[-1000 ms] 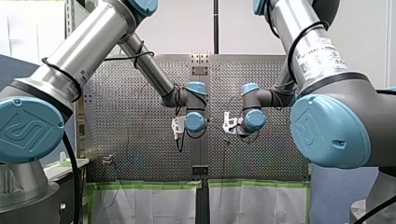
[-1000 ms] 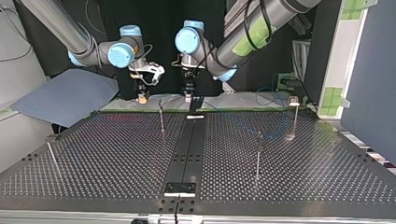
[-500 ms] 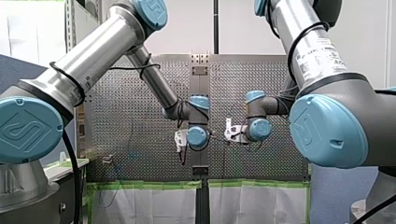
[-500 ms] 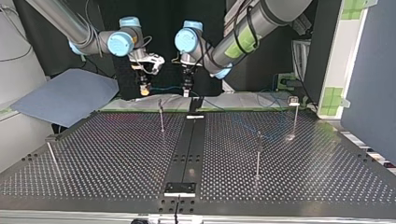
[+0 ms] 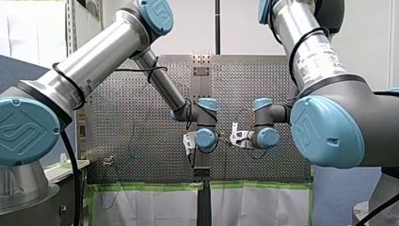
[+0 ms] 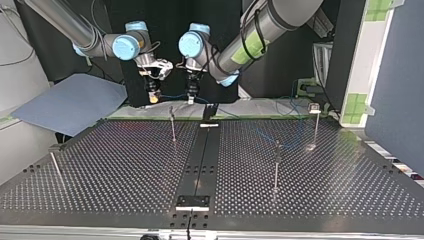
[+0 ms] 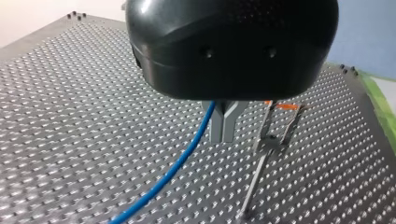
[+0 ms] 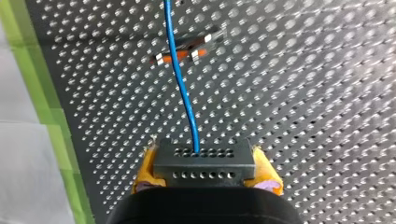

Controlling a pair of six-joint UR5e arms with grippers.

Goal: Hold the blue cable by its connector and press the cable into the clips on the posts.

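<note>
The blue cable leaves a dark grey connector with rows of holes. My right gripper is shut on that connector between yellow pads. Ahead of it the cable passes over a post's clip with orange and white marks. My left gripper has its metal fingers shut on the cable further along, beside another post's clip. In the top view both grippers hang above the table's far edge, the right one and the left one close together.
Thin posts stand on the perforated table: one near the far middle, one at the right centre, one at the far right, one at the left edge. A blue cloth lies beyond the table.
Both grippers have sunk toward the table's far edge and drifted to the top view's left, the left one more. A stretch of blue cable now shows between them.
</note>
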